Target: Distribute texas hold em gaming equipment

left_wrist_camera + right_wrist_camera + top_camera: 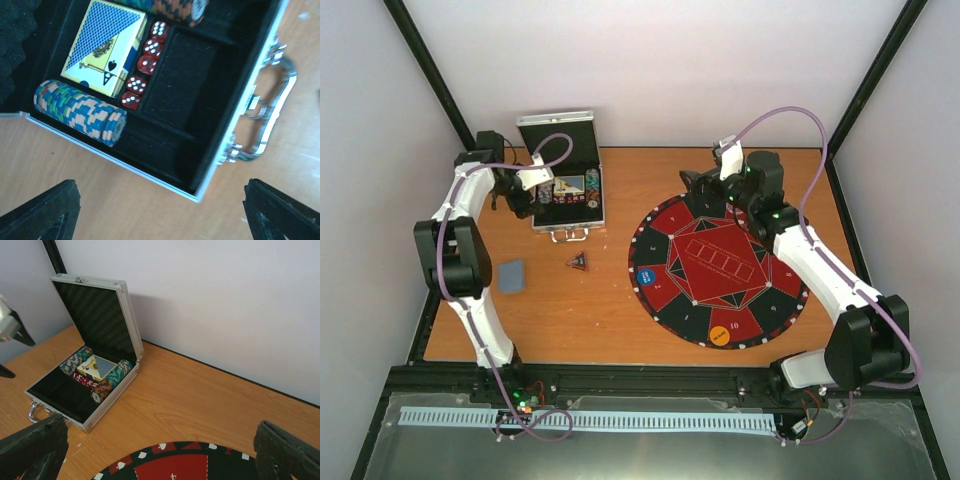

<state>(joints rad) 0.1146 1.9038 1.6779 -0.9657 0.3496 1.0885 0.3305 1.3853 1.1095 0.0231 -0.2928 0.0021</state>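
Note:
An open aluminium case point(598, 200) at the table's back left holds rows of spotted-rim poker chips point(80, 111), a blue-backed card box point(102, 47) and red dice point(142, 65). A grey-blue pile of playing cards point(512, 276) lies on the table to the case's front left. A blue marker disc point(646, 276) and an orange marker disc point(720, 336) rest on the round red-and-black mat point(720, 265). My left gripper point(160, 215) hovers open over bare wood beside the case's left rim point(150, 175), holding nothing. My right gripper point(160, 450) stands open over the mat's far edge point(175, 465), facing the case.
A small dark triangular piece point(577, 261) lies in front of the case. The raised lid point(95, 315) stands close to the back wall. The chrome handle point(272, 100) sticks out from the case's front side. Black frame posts rise at the back corners.

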